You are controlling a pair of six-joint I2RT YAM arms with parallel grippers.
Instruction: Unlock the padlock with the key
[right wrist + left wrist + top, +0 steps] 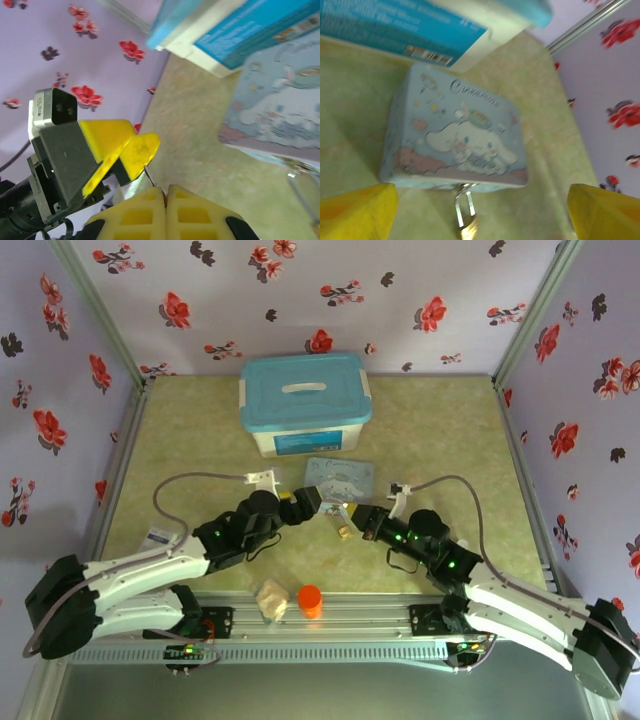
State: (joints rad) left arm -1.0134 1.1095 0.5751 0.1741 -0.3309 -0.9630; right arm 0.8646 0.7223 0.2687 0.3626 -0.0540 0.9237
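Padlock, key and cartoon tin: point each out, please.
Padlock [470, 231]: left wrist view, brass body.
Key [149, 175]: right wrist view, thin exposed tip.
Cartoon tin [455, 130]: left wrist view, printed lid.

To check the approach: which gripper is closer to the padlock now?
Right, it seems. The right gripper, shut on the key, sits close beside the padlock; the left gripper, open, is farther off on its left side.

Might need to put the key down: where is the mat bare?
Bare: mat left of the storage box and right of it. Crowded: centre, where left hand, right hand, tin and padlock meet; near edge holds orange cylinder.
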